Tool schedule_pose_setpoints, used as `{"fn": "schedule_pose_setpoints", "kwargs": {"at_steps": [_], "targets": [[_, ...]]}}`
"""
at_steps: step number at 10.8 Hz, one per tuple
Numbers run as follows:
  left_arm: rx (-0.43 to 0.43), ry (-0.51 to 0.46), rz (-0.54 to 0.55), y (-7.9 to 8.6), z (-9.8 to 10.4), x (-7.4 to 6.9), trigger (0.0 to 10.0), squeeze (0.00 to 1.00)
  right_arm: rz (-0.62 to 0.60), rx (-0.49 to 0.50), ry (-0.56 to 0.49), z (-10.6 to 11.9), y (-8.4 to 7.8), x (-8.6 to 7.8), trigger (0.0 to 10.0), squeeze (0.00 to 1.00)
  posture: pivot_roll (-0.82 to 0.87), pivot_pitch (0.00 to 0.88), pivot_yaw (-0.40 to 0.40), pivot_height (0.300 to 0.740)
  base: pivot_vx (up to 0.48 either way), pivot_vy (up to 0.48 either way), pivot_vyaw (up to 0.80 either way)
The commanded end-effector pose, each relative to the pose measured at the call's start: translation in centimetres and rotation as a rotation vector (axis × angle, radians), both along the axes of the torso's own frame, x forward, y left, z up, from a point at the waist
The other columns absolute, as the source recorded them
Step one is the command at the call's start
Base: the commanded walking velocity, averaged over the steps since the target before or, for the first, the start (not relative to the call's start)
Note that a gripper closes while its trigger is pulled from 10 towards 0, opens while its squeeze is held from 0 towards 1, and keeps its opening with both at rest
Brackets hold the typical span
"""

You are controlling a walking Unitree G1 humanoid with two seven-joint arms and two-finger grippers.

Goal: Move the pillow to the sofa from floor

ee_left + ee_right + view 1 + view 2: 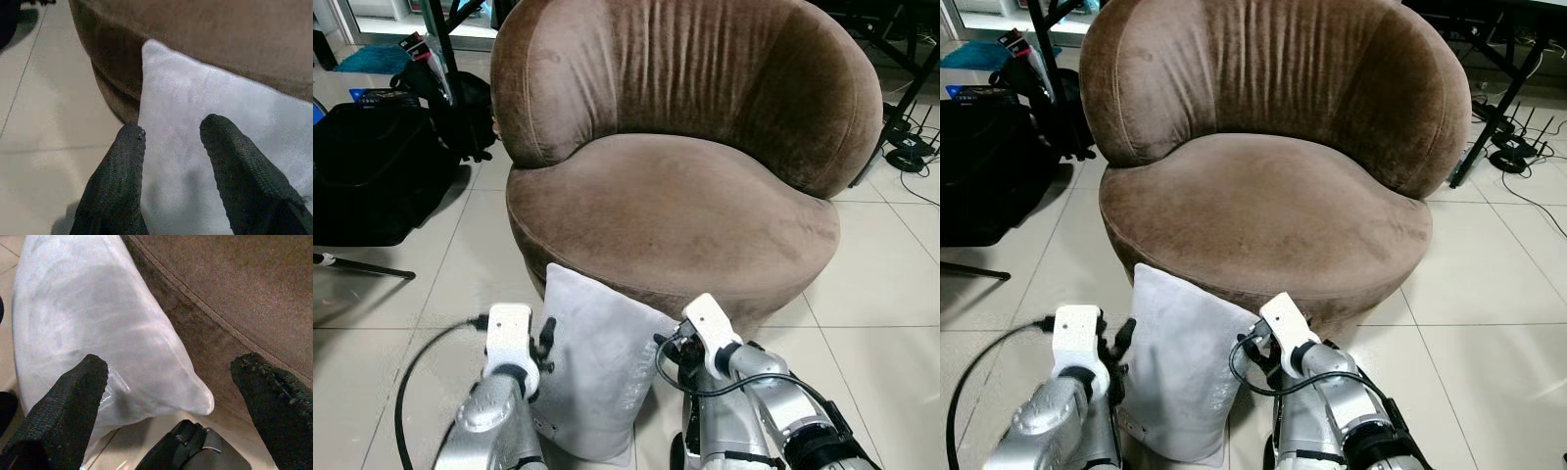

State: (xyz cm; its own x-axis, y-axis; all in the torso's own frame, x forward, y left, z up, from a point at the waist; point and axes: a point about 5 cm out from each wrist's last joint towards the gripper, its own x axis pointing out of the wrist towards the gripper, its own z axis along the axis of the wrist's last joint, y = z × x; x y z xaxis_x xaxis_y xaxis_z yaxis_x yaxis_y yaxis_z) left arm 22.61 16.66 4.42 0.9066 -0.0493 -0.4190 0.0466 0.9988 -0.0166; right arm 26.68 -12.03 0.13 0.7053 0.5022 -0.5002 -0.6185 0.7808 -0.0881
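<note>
**Pillow on the floor, leaning on the sofa, a gripper at each side**

The pillow stands on edge in the lower middle of the left eye view, a soft white rectangle with a smooth, faintly sheened cover and one pointed upper corner. Its base is on the floor and its upper part leans against the front of the sofa. It is not on the seat.

The sofa takes up the centre and top of the frame: a round tub shape in brown velvet, with a deep curved back and a rounded cushion whose nap shows lighter and darker patches. The floor is pale glossy tile with thin dark joints.

The left gripper sits at the pillow's left edge, lower left of the head view. In its wrist view the two black, coarse-woven fingers stand apart, one over the tile and one over the white cover; whether they touch the cloth cannot be told.

The right gripper is at the pillow's right edge, lower middle of the head view. Its fingers are spread wide, one by the pillow's side and the other before the sofa's base, with the pillow's corner between them, unclamped.

A black bag lies at the upper left, and dark stand legs with cables at the upper right.
</note>
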Motion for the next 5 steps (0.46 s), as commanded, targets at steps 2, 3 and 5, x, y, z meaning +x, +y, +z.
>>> {"fn": "schedule_pose_setpoints", "kwargs": {"at_steps": [2,3,5], "targets": [[0.007,0.006,-0.040,-0.4,0.3,0.7,10.0,0.00,-0.014,0.004,-0.018,0.4,-0.4,0.1,10.0,0.00,-0.09,0.007,-0.066,0.463,0.000,0.000,0.00],[0.026,0.014,-0.068,-0.5,0.2,1.3,10.0,0.00,-0.017,0.006,-0.017,0.3,-0.4,0.0,10.0,0.00,-0.10,0.010,-0.062,0.463,0.000,0.000,0.00],[0.048,0.020,-0.125,-0.9,0.1,2.9,10.0,0.00,-0.021,0.008,-0.019,0.3,-0.5,-0.2,10.0,0.00,-0.12,0.015,-0.058,0.463,0.000,0.000,0.00]]}}
